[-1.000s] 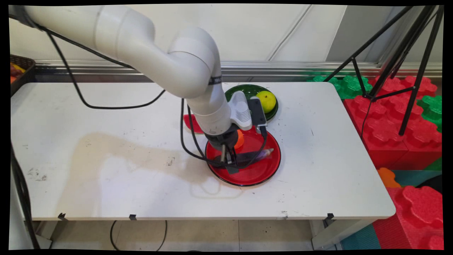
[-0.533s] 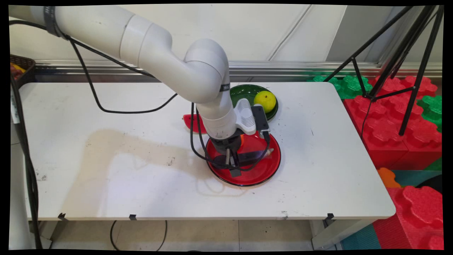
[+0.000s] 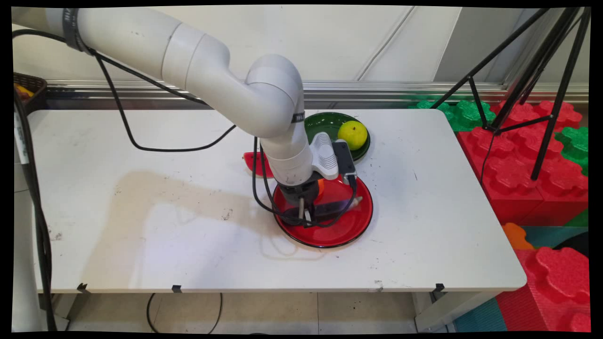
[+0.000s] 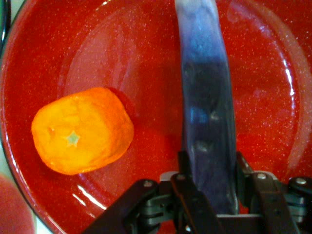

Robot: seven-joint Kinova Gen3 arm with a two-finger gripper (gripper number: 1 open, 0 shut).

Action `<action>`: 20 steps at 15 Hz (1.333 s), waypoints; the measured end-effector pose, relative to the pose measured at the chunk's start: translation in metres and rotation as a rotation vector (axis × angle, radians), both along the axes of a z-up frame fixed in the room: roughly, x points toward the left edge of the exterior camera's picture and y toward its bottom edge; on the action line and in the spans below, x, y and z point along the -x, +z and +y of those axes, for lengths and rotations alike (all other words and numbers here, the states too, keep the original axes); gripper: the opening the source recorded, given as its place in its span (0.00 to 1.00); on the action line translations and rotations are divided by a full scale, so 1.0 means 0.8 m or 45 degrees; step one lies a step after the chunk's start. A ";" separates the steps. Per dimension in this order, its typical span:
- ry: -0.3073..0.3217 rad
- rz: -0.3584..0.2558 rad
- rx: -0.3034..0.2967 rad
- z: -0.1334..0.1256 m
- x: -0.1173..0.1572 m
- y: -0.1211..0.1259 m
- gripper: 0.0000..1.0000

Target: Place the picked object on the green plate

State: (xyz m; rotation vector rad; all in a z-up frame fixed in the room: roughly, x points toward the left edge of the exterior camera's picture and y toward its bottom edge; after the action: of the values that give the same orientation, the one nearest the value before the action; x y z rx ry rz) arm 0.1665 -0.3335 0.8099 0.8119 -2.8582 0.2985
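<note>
End effector (image 4: 207,195) low over red plate (image 3: 351,226), fingers closed on purple eggplant (image 4: 204,107). Eggplant lying in plate, long axis straight out from fingers, pale tip toward plate's right rim. Orange (image 4: 83,130) in plate beside eggplant, apart. Green plate (image 3: 330,121) with yellow fruit (image 3: 352,134) behind red plate on surface (image 3: 141,212).

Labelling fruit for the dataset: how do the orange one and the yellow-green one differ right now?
The orange fruit lies in the red plate, beside the gripper; the yellow-green fruit sits in the green plate farther back. A long purple object, between the gripper's fingers, shares the red plate; the yellow-green fruit lies alone. The arm half hides the orange one in the main view. Both are roundish.
</note>
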 end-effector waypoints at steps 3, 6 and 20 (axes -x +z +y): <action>0.004 0.004 0.013 0.007 -0.005 0.014 0.00; 0.011 0.021 0.048 0.016 -0.010 0.046 0.00; 0.219 0.092 0.366 0.006 -0.059 0.236 0.00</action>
State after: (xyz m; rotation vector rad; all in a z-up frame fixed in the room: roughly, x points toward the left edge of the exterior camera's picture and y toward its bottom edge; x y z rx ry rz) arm 0.2138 -0.3289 0.9991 0.9852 -2.5985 0.6689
